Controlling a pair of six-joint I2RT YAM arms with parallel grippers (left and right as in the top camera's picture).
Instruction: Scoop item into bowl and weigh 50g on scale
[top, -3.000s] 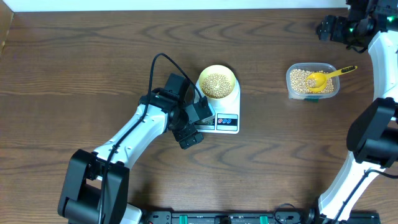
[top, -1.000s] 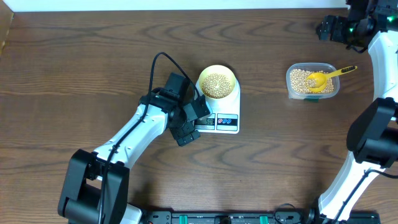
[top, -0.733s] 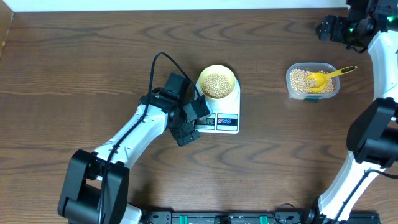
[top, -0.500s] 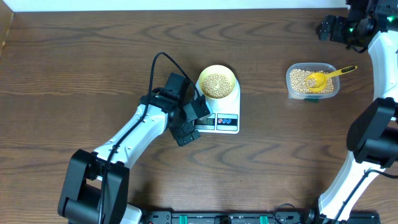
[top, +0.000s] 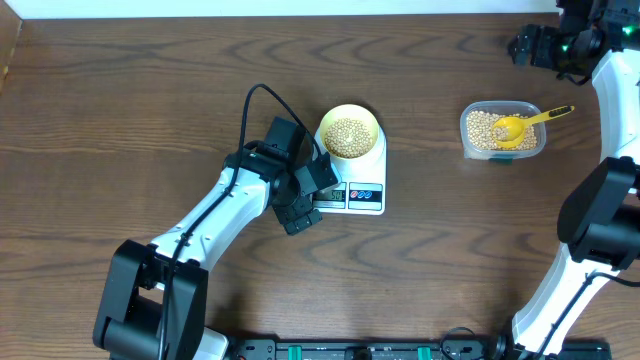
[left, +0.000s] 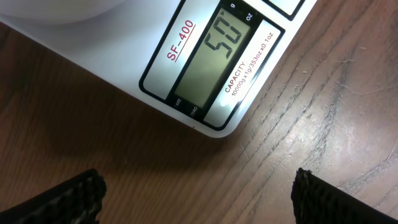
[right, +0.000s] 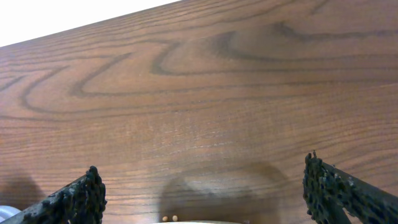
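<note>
Checking the weight, by the look of it: hovering with the left fingers (top: 312, 199) low over the tabletop (left: 323, 112) just off the near left corner of the scale (top: 366, 196), spread wide and gripping nothing, tips apart at either lower edge of the wrist view. Reading 50 on the display (left: 214, 59), with a small g at its corner, so probably on target with nothing more to add. To do this well: hold the wrist quiet, stay off the scale's body and platform so as to lend no weight to the number, and allow the digits a beat to settle before trusting them. Just behind the display, on the platform, the bowl (top: 373, 120), upright and centred, filled with beans (top: 347, 136) to below the rim, none seen spilled on the scale. Nothing between fingers and display; only a black cable (top: 246, 115) arching over the left arm, clear of the bowl. Off to the right, well apart, a clear tub (top: 503, 104) with more beans and a yellow scoop (top: 537, 117) resting in it, handle poking over the far right rim. Farthest back, near the right corner, the right fingers (right: 208, 196), opened wide and empty above bare wood, out of the way.
</note>
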